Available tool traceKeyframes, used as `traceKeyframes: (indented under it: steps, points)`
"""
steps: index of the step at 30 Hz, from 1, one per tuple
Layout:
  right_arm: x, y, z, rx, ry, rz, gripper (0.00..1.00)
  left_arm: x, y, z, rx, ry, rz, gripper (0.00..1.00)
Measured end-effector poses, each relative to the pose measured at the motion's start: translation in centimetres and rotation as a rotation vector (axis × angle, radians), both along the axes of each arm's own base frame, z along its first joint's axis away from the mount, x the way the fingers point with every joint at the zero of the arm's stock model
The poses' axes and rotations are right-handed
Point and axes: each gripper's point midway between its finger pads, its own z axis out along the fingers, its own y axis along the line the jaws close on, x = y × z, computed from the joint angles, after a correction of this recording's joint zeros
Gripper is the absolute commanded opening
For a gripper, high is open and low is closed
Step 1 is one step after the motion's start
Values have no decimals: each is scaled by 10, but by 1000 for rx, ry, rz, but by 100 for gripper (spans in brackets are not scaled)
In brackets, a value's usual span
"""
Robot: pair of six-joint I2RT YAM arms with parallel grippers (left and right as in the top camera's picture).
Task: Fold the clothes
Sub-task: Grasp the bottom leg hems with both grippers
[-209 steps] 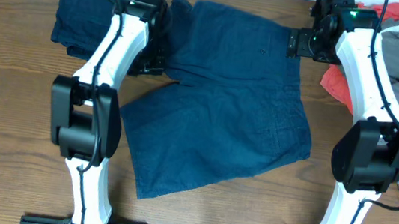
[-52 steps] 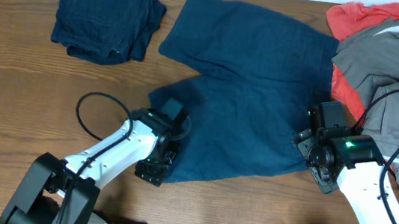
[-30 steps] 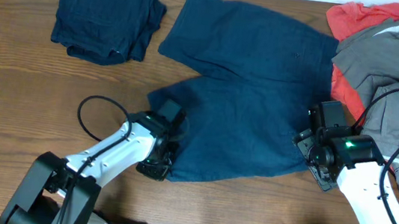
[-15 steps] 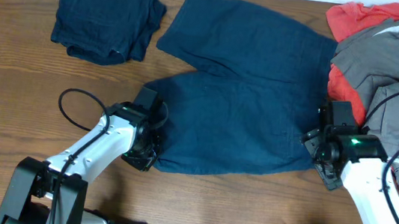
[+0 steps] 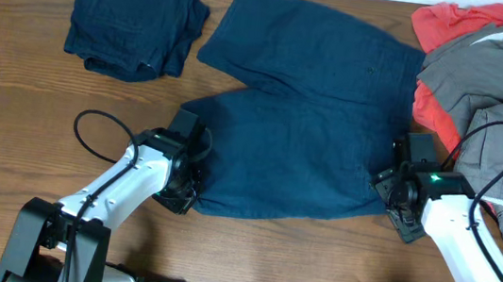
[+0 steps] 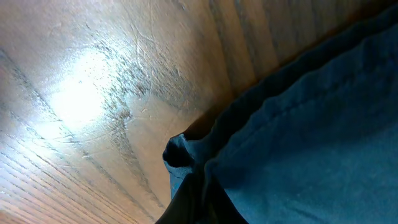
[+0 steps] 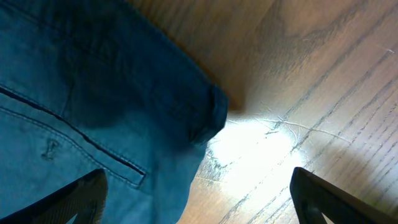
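overhead view: dark navy fabric shorts [image 5: 300, 128] lie spread, unfolded, on the wooden desk [image 5: 5, 132]. left pincer [image 5: 184, 190] is clenched on their hem corner; right pincer [image 5: 393, 190] is released at the waistband. one folded navy garment [image 5: 132, 25] looks done; grey and coral heap [image 5: 485, 92] remains.

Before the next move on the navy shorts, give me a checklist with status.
1. Left gripper shut on near-left corner of the shorts: ok.
2. Right gripper holding the near-right corner: not ok, jaws open astride it.
3. The shorts lie flat: ok.
4. Grey and red pile apart from the shorts: not ok, abuts their right edge.
5. Folded navy pile out of the way: ok.
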Motion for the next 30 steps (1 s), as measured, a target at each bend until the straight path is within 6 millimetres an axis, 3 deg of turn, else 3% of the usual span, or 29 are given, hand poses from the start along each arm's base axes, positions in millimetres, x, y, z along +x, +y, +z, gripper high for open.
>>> traceKeyframes:
  steps: [10, 17, 22, 25, 26, 30]
  points:
    - [-1, 0, -8, 0, -9, 0, 89, 1, 1, 0, 4, -4, 0, 6]
    - [-11, -1, -25, 3, 1, 3, 74, 1, 1, 0, 7, -5, -1, 6]
    - [-14, 2, -39, 23, -14, 9, 46, 1, 1, 0, 6, -5, -3, 6]
    - [-16, 3, -43, 33, -18, 13, 18, 1, 1, 0, 7, -6, -3, 6]
    - [-16, 3, -44, 33, -17, 11, 3, 1, 1, 0, 7, -6, -3, 6]
    - [-16, 2, -44, 23, -20, 17, 1, 2, 4, -1, 21, -11, -6, 6]
